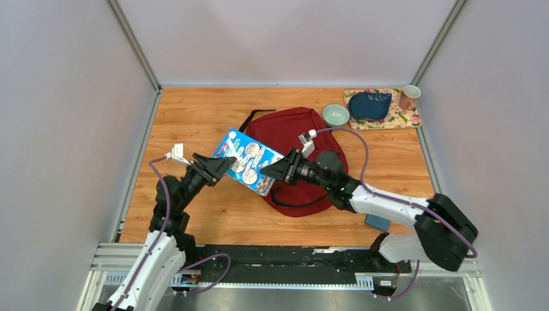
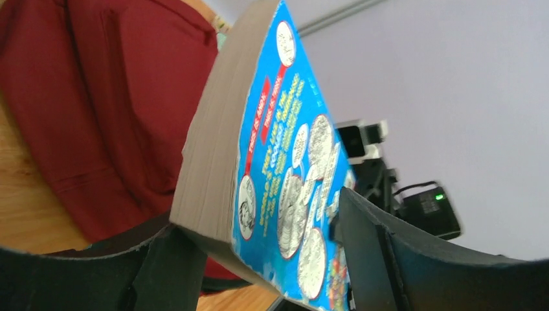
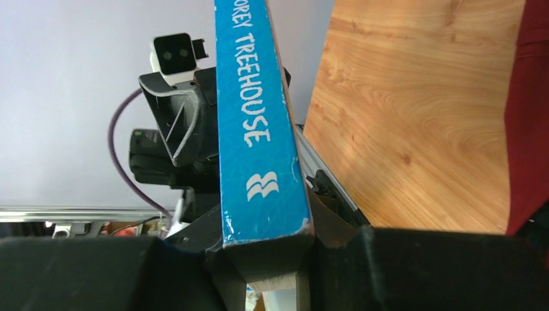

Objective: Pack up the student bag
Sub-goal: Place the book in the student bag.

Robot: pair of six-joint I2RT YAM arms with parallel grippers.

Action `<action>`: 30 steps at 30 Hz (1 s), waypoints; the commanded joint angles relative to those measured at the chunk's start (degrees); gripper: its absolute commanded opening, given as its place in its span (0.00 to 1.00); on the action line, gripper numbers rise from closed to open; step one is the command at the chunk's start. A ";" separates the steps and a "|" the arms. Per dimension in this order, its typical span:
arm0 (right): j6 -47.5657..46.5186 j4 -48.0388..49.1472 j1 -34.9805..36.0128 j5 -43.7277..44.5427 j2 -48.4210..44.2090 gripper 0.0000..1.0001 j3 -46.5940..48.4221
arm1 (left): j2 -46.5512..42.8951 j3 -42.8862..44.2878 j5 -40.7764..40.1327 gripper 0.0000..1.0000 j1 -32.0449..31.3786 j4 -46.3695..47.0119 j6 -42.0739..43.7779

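Student bag, dark red fabric, likely limp and light: take by its black strap; lies beneath right fingers clenched on Treehouse paperback; left fingers unclear whether gripping.

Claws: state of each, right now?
Left claw: around the blue book; whether it grips cannot be told.
Right claw: closed on the blue book.

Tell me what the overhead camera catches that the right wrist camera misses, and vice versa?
Only the overhead view: the pale green bowl, the pale pink mug and the floral tray in the far right corner. Only the right wrist view: white lettering on the spine of the thick blue paperback book, with the right gripper clamped on its end. Both: that book, the dark red fabric backpack, the wooden table and the left gripper.
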 commanded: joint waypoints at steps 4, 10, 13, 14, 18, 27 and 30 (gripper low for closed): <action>-14.86 -29.12 -3.44 16.35 -21.02 0.00 1.15 | 5.73 16.76 8.41 0.77 -0.29 -28.97 26.91; -19.88 -48.04 -5.12 35.42 -39.48 0.00 0.89 | 7.05 16.41 9.02 0.78 -0.47 -28.54 29.11; -21.55 -54.81 -5.38 42.11 -49.40 0.00 1.50 | 10.11 18.16 9.55 0.78 -2.83 -28.71 31.65; -22.34 -56.50 -5.30 43.60 -51.08 0.00 1.76 | 11.18 20.26 7.98 0.78 -4.58 -30.11 34.19; -24.36 -64.85 -5.29 51.59 -57.07 0.00 4.39 | 17.33 26.68 -1.77 0.79 -20.00 -34.34 41.41; -27.44 -79.27 -5.29 59.96 -60.94 0.00 10.73 | 40.35 45.14 -15.24 0.80 -46.33 -36.45 56.61; -27.18 -80.77 -5.38 60.32 -62.17 0.00 10.90 | 47.73 50.77 -14.98 0.80 -50.73 -36.71 60.31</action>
